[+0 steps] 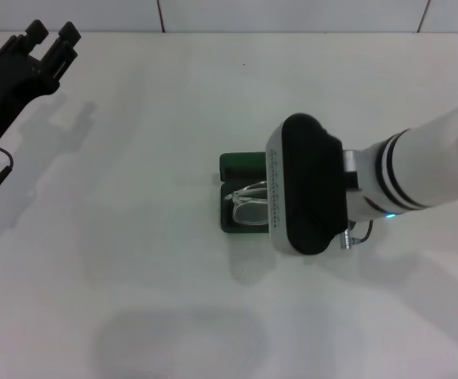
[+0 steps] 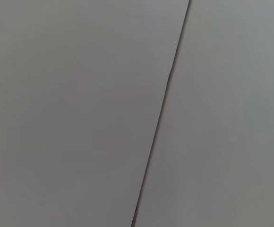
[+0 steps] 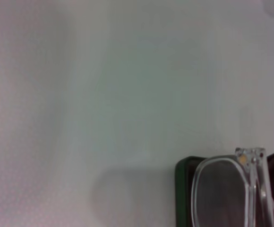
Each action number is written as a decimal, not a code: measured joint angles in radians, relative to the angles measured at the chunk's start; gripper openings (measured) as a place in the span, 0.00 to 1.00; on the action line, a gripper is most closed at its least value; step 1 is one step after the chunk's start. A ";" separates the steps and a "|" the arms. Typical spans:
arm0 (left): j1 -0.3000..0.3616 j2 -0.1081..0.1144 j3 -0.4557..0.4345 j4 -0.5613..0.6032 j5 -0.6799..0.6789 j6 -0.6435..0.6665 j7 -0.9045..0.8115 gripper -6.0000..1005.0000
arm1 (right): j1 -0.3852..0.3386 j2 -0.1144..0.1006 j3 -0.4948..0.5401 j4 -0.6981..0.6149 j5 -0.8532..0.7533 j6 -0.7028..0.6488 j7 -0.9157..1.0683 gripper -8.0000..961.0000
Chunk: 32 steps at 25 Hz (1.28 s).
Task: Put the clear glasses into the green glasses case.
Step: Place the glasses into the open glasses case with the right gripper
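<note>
Head view: right gripper [image 1: 292, 207] over green glasses case [image 1: 241, 167], fingers hidden — can't tell grip. Clear glasses [image 1: 247, 204] lie in case. Left gripper [image 1: 51, 41] parked far left, spread.
Right wrist view: glasses light, thin, slippery, fragile — judged best held at frame bridge, not arms.

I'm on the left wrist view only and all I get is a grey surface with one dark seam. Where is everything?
Observer: The green glasses case lies open on the white table, with the clear glasses over its dark interior.
Operator: Which arm is working there?
Observer: The right arm; its wrist housing covers the case's right part in the head view, so the right gripper itself is hidden.
Operator: And my left gripper?
Observer: The left gripper is raised at the table's far left, well away from the case.
</note>
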 joint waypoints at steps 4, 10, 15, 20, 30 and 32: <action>0.000 -0.003 0.000 -0.001 0.002 -0.002 0.003 0.60 | -0.011 0.000 -0.026 -0.003 -0.026 0.042 0.011 0.01; 0.000 -0.002 0.005 -0.001 0.003 -0.020 -0.001 0.60 | -0.015 0.000 -0.023 -0.010 -0.027 0.046 0.011 0.01; 0.000 -0.003 0.006 -0.001 0.004 -0.025 0.001 0.60 | -0.026 0.000 -0.037 -0.007 -0.051 0.081 0.012 0.01; -0.001 -0.002 0.006 -0.002 0.005 -0.026 0.001 0.60 | -0.050 0.000 -0.060 -0.006 -0.076 0.132 0.018 0.01; -0.002 -0.001 0.006 -0.003 0.006 -0.026 -0.002 0.60 | -0.085 0.000 -0.100 0.005 -0.133 0.190 0.039 0.01; -0.002 -0.001 0.007 -0.003 0.006 -0.026 -0.002 0.60 | -0.090 0.000 -0.105 0.005 -0.134 0.198 0.039 0.01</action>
